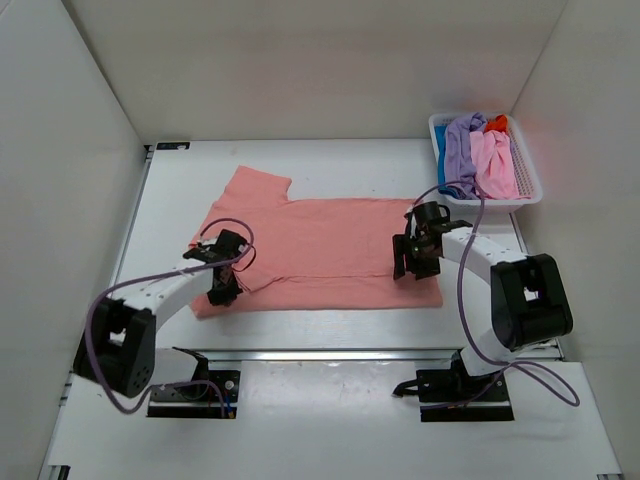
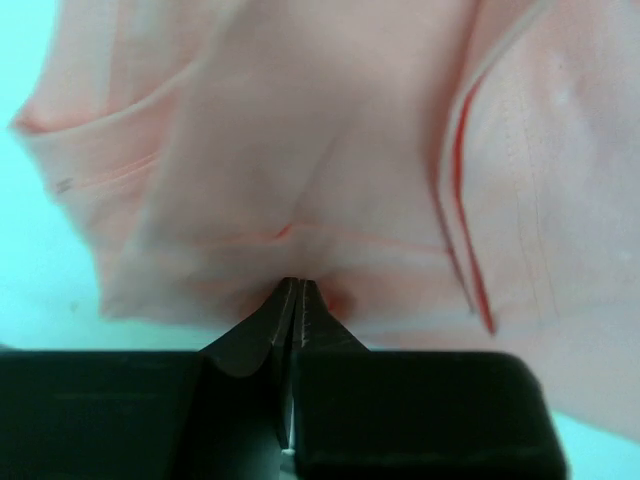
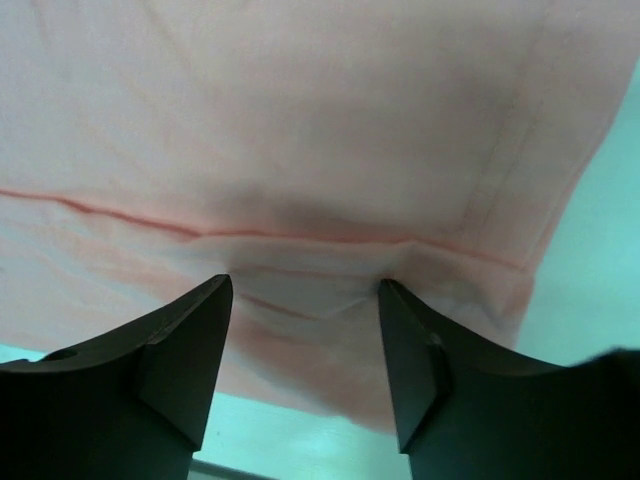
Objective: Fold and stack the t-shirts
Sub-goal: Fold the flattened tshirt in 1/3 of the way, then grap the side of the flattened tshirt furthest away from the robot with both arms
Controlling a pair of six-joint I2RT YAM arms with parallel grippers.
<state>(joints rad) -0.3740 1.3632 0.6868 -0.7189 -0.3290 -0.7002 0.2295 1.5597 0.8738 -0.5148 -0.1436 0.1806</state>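
Note:
A salmon-pink t-shirt [image 1: 330, 245] lies on the white table with its near side folded over, collar end to the left. My left gripper [image 1: 226, 287] stands at its near left edge. In the left wrist view that gripper [image 2: 298, 284] is shut, its tips pinching a puckered fold of the salmon-pink t-shirt [image 2: 330, 150]. My right gripper [image 1: 411, 263] is over the shirt's right part near the hem. In the right wrist view the gripper [image 3: 305, 283] is open, its fingers [image 3: 190, 340] resting on the cloth [image 3: 300, 130] with a small wrinkle between them.
A white slotted basket [image 1: 529, 186] stands at the back right corner. It holds a lavender shirt [image 1: 462, 140], a light pink one [image 1: 492, 160], a bit of blue [image 1: 440, 160] and orange-red [image 1: 497, 122]. White walls enclose the table [image 1: 330, 170] on three sides.

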